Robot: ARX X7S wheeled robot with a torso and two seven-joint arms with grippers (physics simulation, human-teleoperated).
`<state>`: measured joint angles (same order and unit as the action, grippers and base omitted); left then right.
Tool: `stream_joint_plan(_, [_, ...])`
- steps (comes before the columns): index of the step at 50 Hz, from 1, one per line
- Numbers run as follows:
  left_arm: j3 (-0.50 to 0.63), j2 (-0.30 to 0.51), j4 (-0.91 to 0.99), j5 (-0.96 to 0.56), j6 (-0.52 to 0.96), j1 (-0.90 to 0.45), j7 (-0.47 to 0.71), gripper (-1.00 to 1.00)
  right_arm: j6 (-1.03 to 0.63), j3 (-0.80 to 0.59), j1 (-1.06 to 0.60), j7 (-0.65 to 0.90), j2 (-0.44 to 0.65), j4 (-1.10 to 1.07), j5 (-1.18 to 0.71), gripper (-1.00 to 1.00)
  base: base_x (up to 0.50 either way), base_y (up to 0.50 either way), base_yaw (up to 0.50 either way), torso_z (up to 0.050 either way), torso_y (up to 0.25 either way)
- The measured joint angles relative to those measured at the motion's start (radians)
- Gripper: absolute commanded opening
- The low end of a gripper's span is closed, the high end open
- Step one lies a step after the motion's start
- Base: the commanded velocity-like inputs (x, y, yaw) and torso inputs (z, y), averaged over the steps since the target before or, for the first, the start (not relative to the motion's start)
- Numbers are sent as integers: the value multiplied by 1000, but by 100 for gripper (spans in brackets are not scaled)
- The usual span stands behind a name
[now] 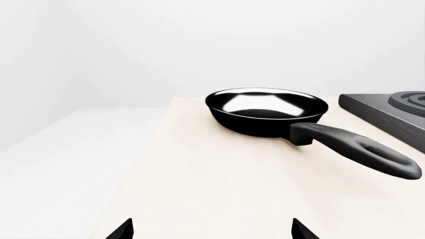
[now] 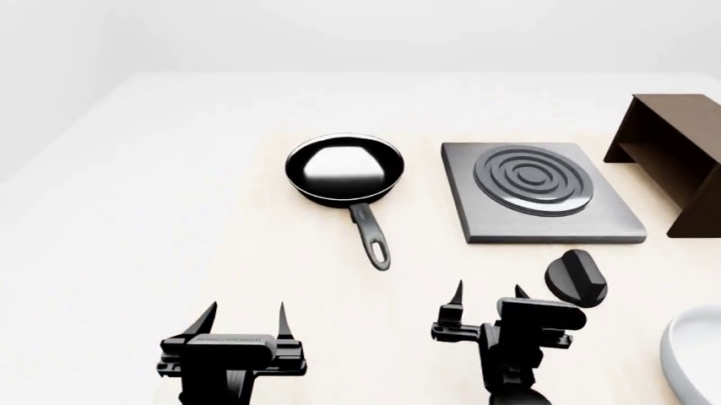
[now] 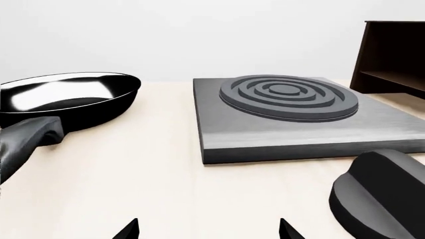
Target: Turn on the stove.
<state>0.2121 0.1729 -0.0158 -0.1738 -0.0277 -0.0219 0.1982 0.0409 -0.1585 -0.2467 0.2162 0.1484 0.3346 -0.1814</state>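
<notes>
The stove (image 2: 539, 192) is a flat square grey slab with dark concentric coil rings, right of centre on the table; it also shows in the right wrist view (image 3: 292, 117). Its small black knob (image 2: 576, 278) lies apart, in front of the slab, just right of my right gripper (image 2: 487, 297); the right wrist view shows the knob (image 3: 378, 196) close by. The right gripper (image 3: 208, 229) is open and empty. My left gripper (image 2: 242, 316) is open and empty near the table's front, and in the left wrist view (image 1: 211, 230) only its tips show.
A round black frying pan (image 2: 344, 169) sits left of the stove, its handle (image 2: 372, 237) pointing to the front. A dark brown wooden box (image 2: 676, 156) stands at the right. A white rounded dish edge (image 2: 693, 354) shows at the front right.
</notes>
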Motion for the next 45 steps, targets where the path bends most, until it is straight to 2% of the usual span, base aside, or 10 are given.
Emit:
stream_joint_plan(23, [12, 9, -11, -12, -3, -7, 9, 100, 138, 39, -235, 0, -9, 463, -11, 100, 0, 0, 0, 0, 0])
stream_joint_plan(45, [26, 15, -27, -17, -7, -17, 18, 100, 88, 61, -221, 40, 32, 382, -32, 100, 0, 0, 0, 0, 0])
